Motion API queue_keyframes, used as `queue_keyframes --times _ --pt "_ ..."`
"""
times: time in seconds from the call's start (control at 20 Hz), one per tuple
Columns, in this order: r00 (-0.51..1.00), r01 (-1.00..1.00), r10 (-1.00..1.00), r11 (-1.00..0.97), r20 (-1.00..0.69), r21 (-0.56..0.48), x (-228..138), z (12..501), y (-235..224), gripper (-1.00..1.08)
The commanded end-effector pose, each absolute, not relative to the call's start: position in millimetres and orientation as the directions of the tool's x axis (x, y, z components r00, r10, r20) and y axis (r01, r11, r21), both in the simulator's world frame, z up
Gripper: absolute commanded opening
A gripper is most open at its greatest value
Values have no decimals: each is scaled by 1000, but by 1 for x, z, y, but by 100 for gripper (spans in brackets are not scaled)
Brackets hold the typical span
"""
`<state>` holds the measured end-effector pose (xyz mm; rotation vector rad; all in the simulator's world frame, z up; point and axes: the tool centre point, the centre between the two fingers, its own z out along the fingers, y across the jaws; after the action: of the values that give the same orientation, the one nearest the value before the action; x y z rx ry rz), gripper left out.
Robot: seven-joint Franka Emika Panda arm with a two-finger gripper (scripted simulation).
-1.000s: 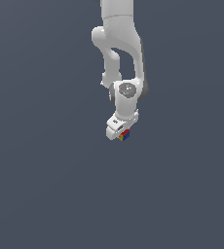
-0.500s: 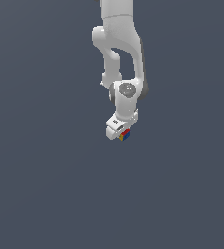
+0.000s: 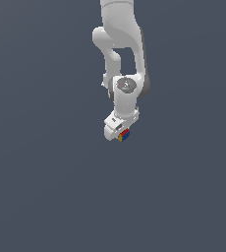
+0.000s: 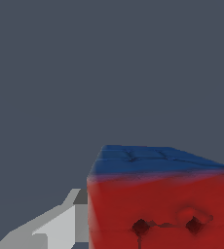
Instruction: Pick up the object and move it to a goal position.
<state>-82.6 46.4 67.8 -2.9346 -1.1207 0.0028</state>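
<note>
The object (image 3: 124, 135) is a tiny cube with red, yellow and blue faces, held at the tip of the white arm in the exterior view. My gripper (image 3: 121, 134) is shut on it. Up close in the wrist view the object (image 4: 162, 204) shows a red face and a blue face, pressed against one pale finger (image 4: 60, 226). The other finger is hidden behind the cube.
A plain dark grey surface (image 3: 46, 187) fills the exterior view around the arm. The white arm (image 3: 122, 59) comes down from the top of that view. No goal marker shows.
</note>
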Motion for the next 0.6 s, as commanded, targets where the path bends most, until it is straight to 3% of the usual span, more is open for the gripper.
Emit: queue_keyframes --times 0.0,0.55 --pt "745 667 667 -745 1 0 -76 85 41 -100" --pt "745 667 667 -745 2 -1 -39 184 8 -100"
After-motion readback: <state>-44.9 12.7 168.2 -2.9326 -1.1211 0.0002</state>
